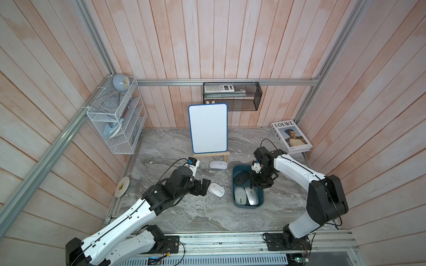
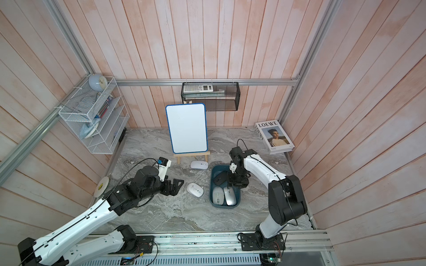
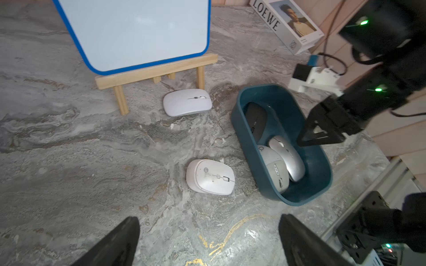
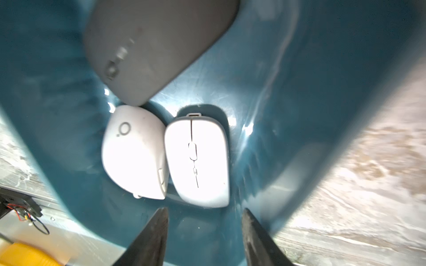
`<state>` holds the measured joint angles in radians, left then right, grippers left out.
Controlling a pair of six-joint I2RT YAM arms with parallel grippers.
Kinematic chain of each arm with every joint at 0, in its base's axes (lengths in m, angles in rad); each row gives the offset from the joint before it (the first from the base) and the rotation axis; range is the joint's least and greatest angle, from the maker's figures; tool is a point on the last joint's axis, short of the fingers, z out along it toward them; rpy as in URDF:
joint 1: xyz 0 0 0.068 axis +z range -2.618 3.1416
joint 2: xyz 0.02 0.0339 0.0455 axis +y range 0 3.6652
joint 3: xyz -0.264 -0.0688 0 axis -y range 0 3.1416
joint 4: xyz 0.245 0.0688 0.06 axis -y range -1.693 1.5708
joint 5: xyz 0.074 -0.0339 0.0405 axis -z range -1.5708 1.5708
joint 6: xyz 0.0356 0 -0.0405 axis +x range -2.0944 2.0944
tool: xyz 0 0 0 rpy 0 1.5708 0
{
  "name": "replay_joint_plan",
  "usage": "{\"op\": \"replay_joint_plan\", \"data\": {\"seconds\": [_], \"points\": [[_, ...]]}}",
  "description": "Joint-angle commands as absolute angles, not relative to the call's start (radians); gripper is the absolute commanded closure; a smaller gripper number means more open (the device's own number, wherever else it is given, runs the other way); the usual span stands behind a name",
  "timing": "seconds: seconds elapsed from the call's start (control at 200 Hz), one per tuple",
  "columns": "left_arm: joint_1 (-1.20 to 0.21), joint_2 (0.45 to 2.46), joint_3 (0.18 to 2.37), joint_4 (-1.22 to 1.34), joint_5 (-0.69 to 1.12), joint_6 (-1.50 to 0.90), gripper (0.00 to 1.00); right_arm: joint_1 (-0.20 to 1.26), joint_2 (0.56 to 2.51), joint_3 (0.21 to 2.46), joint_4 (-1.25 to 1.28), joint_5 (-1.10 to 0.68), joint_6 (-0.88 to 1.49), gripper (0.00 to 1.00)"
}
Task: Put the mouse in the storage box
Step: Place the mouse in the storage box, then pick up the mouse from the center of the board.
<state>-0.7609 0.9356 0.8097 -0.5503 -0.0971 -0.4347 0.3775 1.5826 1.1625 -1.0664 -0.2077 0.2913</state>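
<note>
The right claw (image 4: 204, 211) hangs over the box (image 1: 246, 205), jaws apart with nothing between them, above a silver mouse (image 4: 198, 159). That mouse lies on the box floor against a grey mouse (image 4: 133, 152), and a black mouse (image 1: 241, 178) lies at the far end of the same box. The left claw (image 3: 208, 217) is spread wide and empty just beside a white mouse (image 3: 211, 177) on the table (image 3: 92, 161), and a second white mouse (image 3: 187, 102) lies by the easel (image 3: 156, 71), apart from the box.

Storage box (image 4: 288, 103) glossy plastic; table (image 3: 69, 161) marbled stone.
</note>
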Motion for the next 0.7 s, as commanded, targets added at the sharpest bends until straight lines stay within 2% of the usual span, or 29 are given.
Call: {"op": "replay_joint_plan", "data": {"seconds": [0.0,0.08,0.18,0.235,0.295,0.405,0.57,0.695], "points": [[-0.727,0.961,0.737,-0.481,-0.263,-0.648,0.0,0.382,1.508,1.198,-1.065,-0.17,0.305,0.44],[-0.668,1.005,0.675,-0.395,-0.223,-0.823,0.0,0.381,1.467,1.197,-1.038,-0.191,0.311,0.43],[-0.559,1.089,0.605,-0.241,0.024,-0.923,0.0,0.378,1.431,1.194,-1.016,-0.201,0.323,0.43],[-0.547,1.102,0.577,-0.168,0.071,-0.943,0.0,0.379,1.426,1.193,-1.02,-0.192,0.323,0.43],[-0.586,1.072,0.582,-0.189,-0.011,-0.959,0.0,0.376,1.427,1.194,-1.03,-0.189,0.317,0.43],[-0.7,1.072,0.697,-0.451,-0.29,-1.045,0.0,0.374,1.418,1.184,-1.034,-0.213,0.311,0.43],[-0.773,1.216,0.807,-0.563,-0.313,-1.203,0.0,0.376,1.346,1.185,-1.004,-0.264,0.328,0.42],[-0.863,1.35,0.926,-0.652,-0.411,-1.325,0.0,0.375,1.306,1.181,-0.994,-0.263,0.333,0.42]]}}
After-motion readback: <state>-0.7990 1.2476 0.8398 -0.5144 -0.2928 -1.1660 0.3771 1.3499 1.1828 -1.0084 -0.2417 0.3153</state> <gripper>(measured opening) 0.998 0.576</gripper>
